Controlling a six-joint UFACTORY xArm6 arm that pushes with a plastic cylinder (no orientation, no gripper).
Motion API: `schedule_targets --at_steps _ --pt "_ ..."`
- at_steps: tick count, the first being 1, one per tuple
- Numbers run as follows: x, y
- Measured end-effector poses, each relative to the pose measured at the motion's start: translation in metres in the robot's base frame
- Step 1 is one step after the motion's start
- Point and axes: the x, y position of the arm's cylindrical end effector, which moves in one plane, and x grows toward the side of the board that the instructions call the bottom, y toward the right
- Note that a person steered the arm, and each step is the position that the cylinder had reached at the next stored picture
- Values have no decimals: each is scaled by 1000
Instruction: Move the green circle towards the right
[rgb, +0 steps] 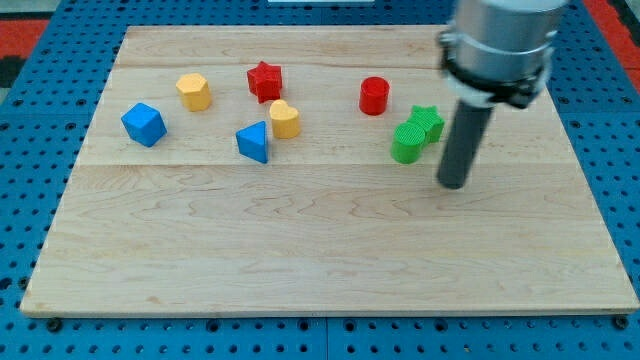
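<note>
Green circle, ribbed upright cylinder touching green star, my tip just right.

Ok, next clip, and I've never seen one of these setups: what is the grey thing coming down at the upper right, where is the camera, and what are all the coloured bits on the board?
The grey thing is a robot arm that ends in a straight dark rod. It has no gripper, so it holds nothing; its tip slides on the wooden board and pushes blocks. There is one camera, looking down at the board at a slant; its mounting is not on record. On the board lie a blue cube, a yellow block, a red star, a yellow heart, a blue pyramid-like block, a red cylinder, a green star and the green circle. The tip is just right of the green circle, apart from it.
</note>
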Motion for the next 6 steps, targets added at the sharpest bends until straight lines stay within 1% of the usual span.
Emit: schedule_targets --at_steps 1,2,3,4,6 --pt "-40 0" --pt "-59 0" --pt "-43 -55" --pt "-37 -58" --pt "-20 -101"
